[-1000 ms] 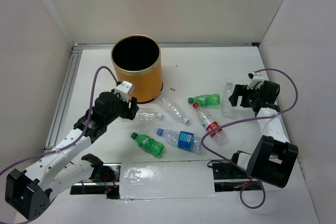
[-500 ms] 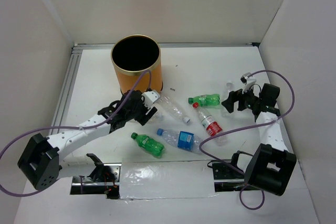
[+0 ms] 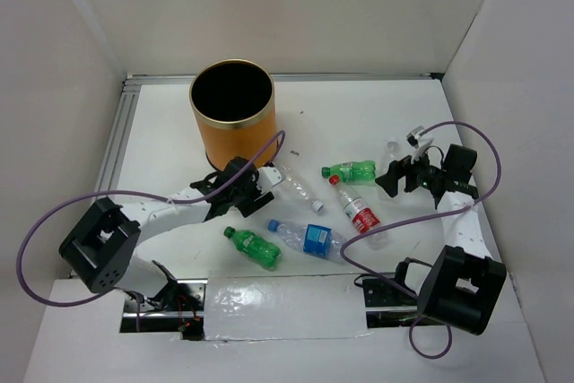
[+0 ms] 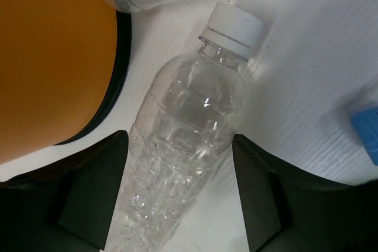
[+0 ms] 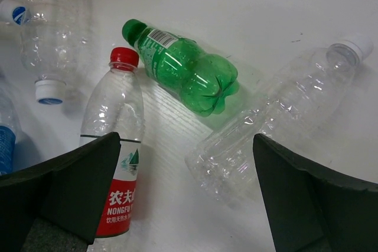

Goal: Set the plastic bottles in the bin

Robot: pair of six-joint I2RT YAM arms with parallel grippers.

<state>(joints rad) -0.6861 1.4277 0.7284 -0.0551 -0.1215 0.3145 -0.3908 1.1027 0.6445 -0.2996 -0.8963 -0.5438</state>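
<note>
The orange bin [image 3: 231, 123] stands at the back left; its wall fills the left of the left wrist view [image 4: 53, 57]. My left gripper [image 3: 254, 187] is open, low over the table, straddling a clear white-capped bottle [image 4: 195, 122] beside the bin. A second clear bottle [image 3: 294, 186] lies just right of it. My right gripper [image 3: 395, 177] is open above a clear bottle [image 5: 277, 122], a green bottle [image 5: 183, 69] and a red-capped bottle [image 5: 115, 128]. A blue-labelled bottle [image 3: 309, 238] and another green bottle [image 3: 253, 247] lie nearer the front.
White walls enclose the table on three sides. A metal rail [image 3: 112, 150] runs along the left edge. Purple cables loop from both arms. The arm bases and a taped strip [image 3: 278, 307] sit at the near edge.
My left arm has swung right and down, and its open jaws now sit around the clear bottle by the bin. My right gripper has shifted slightly left over the bottles.
</note>
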